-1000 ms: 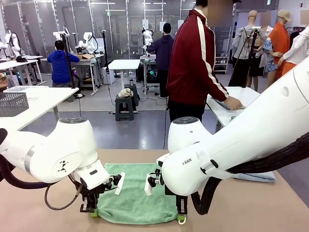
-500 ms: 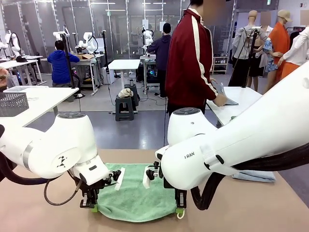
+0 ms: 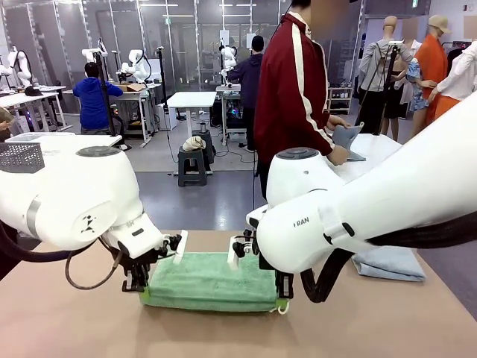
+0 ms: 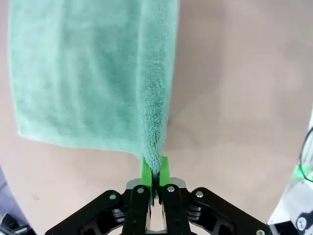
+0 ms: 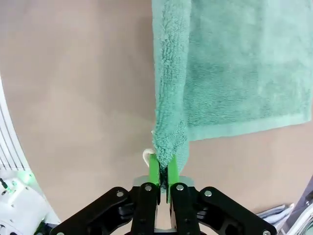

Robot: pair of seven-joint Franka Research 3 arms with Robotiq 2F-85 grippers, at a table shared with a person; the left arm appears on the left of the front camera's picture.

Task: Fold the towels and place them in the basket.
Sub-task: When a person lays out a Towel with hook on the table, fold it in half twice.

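Landmark: we place everything against the green towel, which lies on the brown counter.
Change: 1 second ago the green towel lay spread flat, reaching well toward us. Now its near edge is lifted and carried toward its far edge, so it shows as a shorter, thicker band.
Arms: both have risen and moved away from us along with that edge.
Person: beyond the green towel's far side, the person has turned and now holds up a grey-blue towel that lay flat a second ago.
Meaning: we judge the 1st fold to be in progress, not finished. The lifted edge is not yet laid down and released.
Left hand: the left hand is clamped fully shut on the green towel's left near corner. In the left wrist view the pads pinch a thick roll of cloth.
Right hand: the right hand is likewise closed tight on the right near corner. In its wrist view the cloth hangs straight out of the fingertips.
Towel to hands: the pinched edge runs between the 2 hands, and the rest lies flat on the counter beyond them.
Other towel: 1 folded pale blue towel lies near the green towel's right end.
Basket: a dark lattice basket stands well apart, far left of the green towel, on another counter.
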